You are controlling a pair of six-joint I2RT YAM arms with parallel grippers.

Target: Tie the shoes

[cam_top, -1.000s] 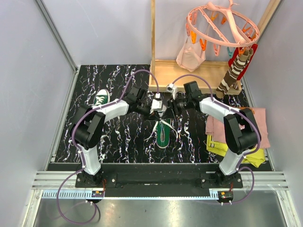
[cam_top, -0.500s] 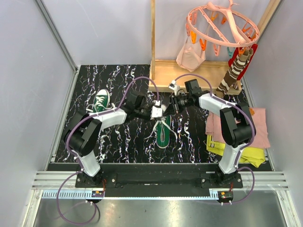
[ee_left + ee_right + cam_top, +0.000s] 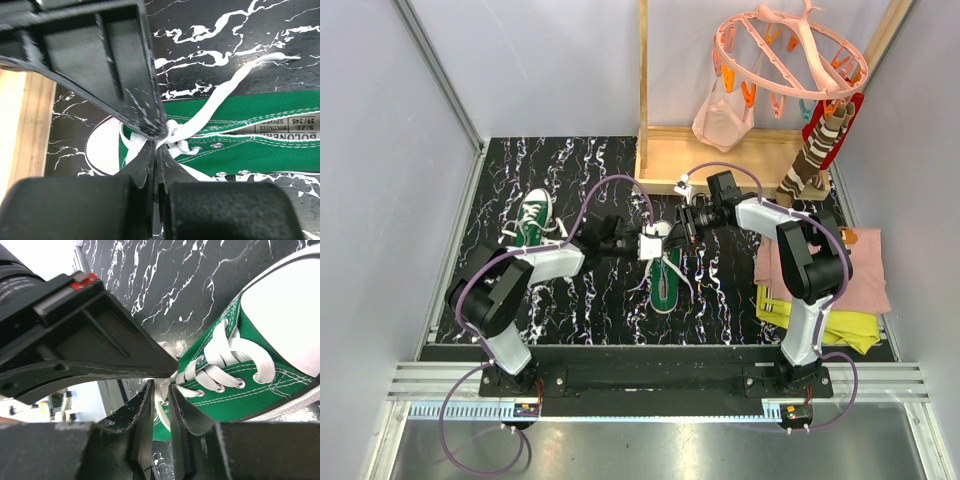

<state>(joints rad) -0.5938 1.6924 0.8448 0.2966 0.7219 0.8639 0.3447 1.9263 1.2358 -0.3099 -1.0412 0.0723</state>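
One green shoe (image 3: 665, 275) with white laces lies in the middle of the black marble table (image 3: 580, 160), toe pointing away. The second green shoe (image 3: 533, 214) lies at the far left, apart. My left gripper (image 3: 647, 243) and right gripper (image 3: 681, 232) meet over the middle shoe's laced front. In the left wrist view my gripper (image 3: 157, 146) is shut on a white lace (image 3: 235, 82) just above the shoe (image 3: 260, 150). In the right wrist view my gripper (image 3: 161, 390) is closed on a strand of lace beside the shoe (image 3: 250, 390).
A wooden frame (image 3: 720, 150) stands behind the shoe, with a pink round peg hanger (image 3: 785, 50) and a striped sock (image 3: 815, 150) hanging on it. Folded pink cloth (image 3: 865, 265) and yellow cloth (image 3: 840, 328) lie at the right edge.
Both grippers have stayed together at the front of the middle shoe. The left arm has moved lower, with its elbow further left. The shoes have not moved.
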